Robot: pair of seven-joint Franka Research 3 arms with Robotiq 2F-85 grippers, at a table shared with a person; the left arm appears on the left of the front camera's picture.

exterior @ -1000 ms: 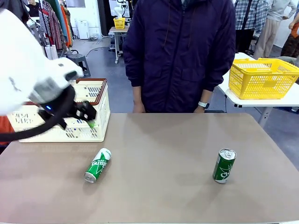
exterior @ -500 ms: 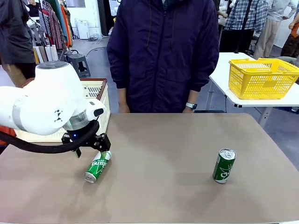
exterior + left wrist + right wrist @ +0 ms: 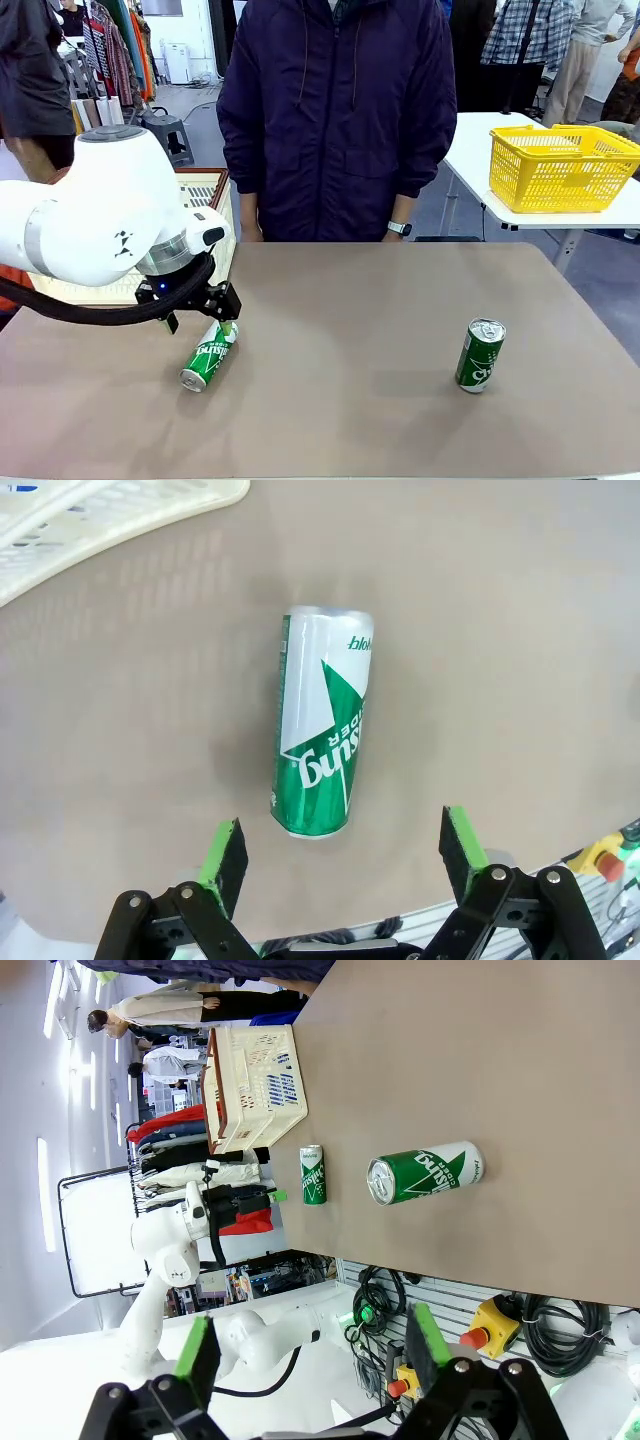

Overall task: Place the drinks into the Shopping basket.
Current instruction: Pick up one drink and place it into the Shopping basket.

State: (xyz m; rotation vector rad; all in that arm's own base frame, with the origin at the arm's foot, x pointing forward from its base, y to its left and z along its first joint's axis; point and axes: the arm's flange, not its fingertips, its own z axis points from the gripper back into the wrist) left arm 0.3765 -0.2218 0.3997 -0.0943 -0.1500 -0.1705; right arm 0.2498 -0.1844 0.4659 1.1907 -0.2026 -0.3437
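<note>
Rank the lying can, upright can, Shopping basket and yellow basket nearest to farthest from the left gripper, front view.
1. lying can, just below the left gripper.
2. Shopping basket, behind it at left.
3. upright can, right side.
4. yellow basket, far right background.

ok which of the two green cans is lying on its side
The slim green aluminium can near the cream perforated basket, by the left pincer, lies flat; the other green can, on the right, stands upright.
</note>
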